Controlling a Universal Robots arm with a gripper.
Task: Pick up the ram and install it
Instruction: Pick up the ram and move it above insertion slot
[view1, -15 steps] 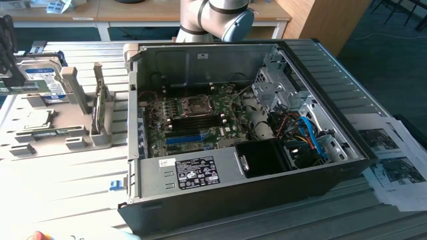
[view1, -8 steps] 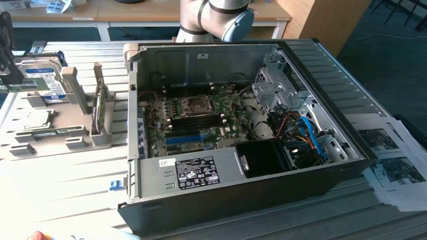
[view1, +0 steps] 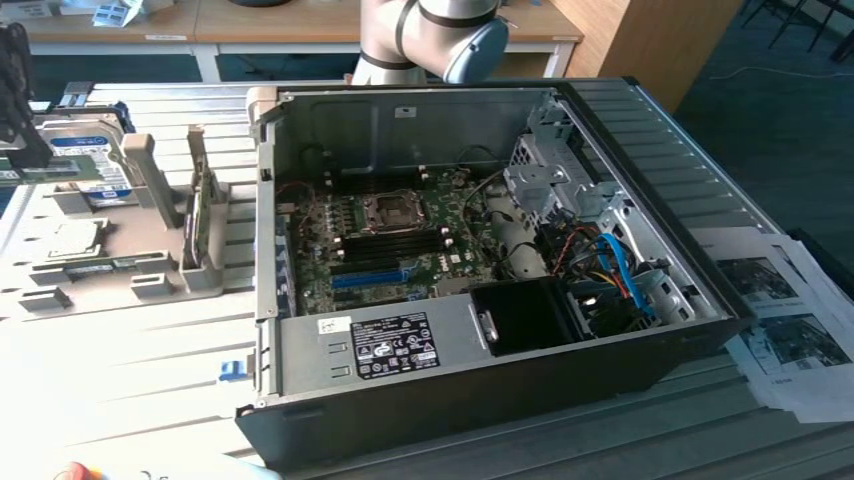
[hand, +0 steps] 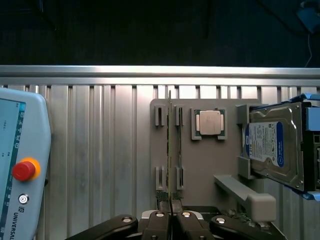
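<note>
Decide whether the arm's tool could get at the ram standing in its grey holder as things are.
No. The ram stands on edge in the grey holder with nothing over it, but the tool already holds another ram stick.

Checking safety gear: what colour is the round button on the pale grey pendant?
The round button is red, ringed orange-yellow; wrist view shows it best.

Ram (hand: 170, 150) end seemingly hidden between jaws; pendant (hand: 37, 135) cropped.
</note>
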